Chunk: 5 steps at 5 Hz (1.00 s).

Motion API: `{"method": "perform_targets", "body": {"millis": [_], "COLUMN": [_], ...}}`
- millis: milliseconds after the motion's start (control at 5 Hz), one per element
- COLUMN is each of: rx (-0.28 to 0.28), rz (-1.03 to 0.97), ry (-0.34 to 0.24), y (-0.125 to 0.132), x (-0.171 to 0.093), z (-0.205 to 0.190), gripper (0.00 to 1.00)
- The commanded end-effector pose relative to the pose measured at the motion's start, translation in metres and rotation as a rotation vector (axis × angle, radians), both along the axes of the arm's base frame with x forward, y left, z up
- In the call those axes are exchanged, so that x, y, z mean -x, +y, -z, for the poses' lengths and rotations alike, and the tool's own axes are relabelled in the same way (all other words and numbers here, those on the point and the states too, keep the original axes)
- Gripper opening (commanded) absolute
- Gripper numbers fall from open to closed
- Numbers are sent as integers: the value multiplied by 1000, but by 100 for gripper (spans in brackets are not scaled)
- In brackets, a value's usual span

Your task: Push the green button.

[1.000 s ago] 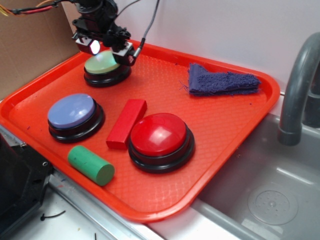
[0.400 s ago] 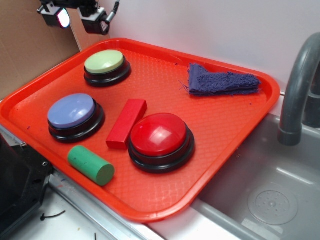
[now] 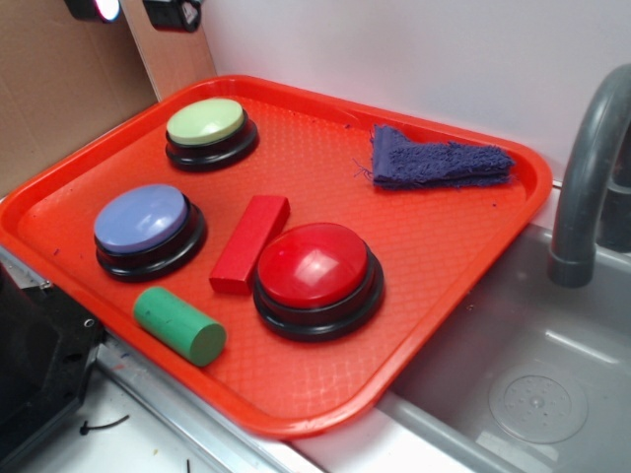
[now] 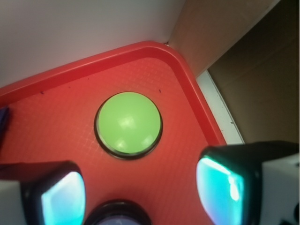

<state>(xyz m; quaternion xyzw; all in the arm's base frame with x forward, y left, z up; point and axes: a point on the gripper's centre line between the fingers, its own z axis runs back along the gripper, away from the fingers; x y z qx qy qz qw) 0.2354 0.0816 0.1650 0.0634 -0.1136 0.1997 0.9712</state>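
my gripper: fingers spread apart, nothing between them, hanging high above the tray

green button: straight below and a bit ahead of my jaws, dome facing up, round so no long axis

orange tray: its corner lies just past the button

Green button smooth satin plastic; tray textured plastic; cloth fuzzy.

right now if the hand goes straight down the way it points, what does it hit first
Probably the green button, or the bare tray just beside it. In the wrist view the hand hangs high, pointing down, with nothing in between. Depth is hard to judge.
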Motion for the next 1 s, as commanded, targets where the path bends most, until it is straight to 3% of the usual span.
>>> {"method": "perform_targets", "body": {"millis": [0,800], "rx": [-11,-20], "rz": [4,4], "ry": [-77,-92], "y": [2,-6], "x": [-4,-4], "z": [-33,-50], "gripper": [100,100]}}
